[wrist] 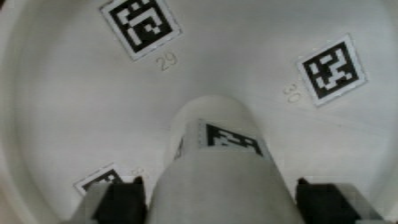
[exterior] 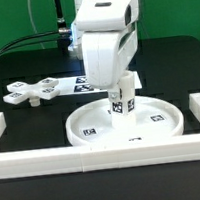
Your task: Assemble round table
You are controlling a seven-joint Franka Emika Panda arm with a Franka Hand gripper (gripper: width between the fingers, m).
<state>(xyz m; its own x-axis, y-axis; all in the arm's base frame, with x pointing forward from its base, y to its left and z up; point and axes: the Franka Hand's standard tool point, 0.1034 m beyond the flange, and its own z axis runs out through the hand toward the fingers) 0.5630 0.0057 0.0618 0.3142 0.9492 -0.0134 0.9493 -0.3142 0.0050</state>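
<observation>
end effector (exterior: 122, 89) clasping upright leg (exterior: 123, 105), at centre of round disc (exterior: 91, 128)

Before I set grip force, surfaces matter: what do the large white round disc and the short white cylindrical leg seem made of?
The large white round disc: likely hard plastic, satin finish; even white, crisp moulded rim, soft sheen in the wrist view. The short white cylindrical leg: apparently the same smooth, uniform plastic; its square markers look stuck or printed on.
</observation>
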